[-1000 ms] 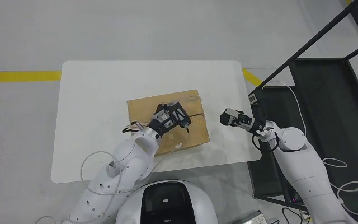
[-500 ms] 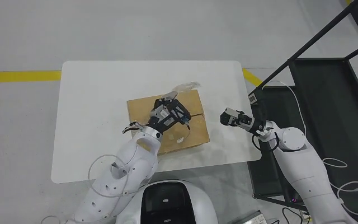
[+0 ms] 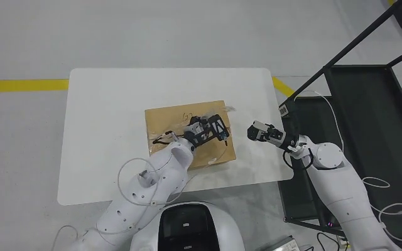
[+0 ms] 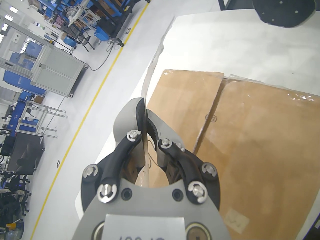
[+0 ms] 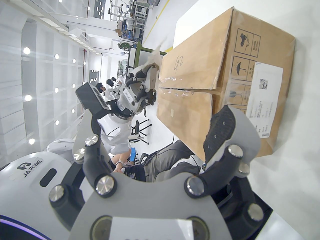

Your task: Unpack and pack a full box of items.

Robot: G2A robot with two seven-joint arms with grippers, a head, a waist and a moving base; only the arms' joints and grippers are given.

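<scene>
We see the cardboard box (image 3: 169,119) sitting near the middle of the white table (image 3: 100,125), a little toward the right. Its top flaps are down and meet along a seam that runs left to right. A white label (image 5: 265,96) is stuck on its right end face.

Our left gripper (image 3: 213,128) hangs over the right part of the box top, close to the seam. Its fingers (image 4: 155,123) are clenched on a thin strip of clear tape (image 4: 153,63), which runs out past the fingertips toward the box's far right corner. We cannot tell whether the strip's far end is attached to the cardboard.

Our right gripper (image 3: 252,132) sits just to the right of the box, apart from it, above the table's right-hand margin and facing the labelled end. Its fingers (image 5: 220,131) are spread wide and released, with nothing between them.

A dark metal rack (image 3: 364,94) stands beyond the table's right edge, and a yellow line (image 3: 31,85) crosses the floor on the far left.
</scene>
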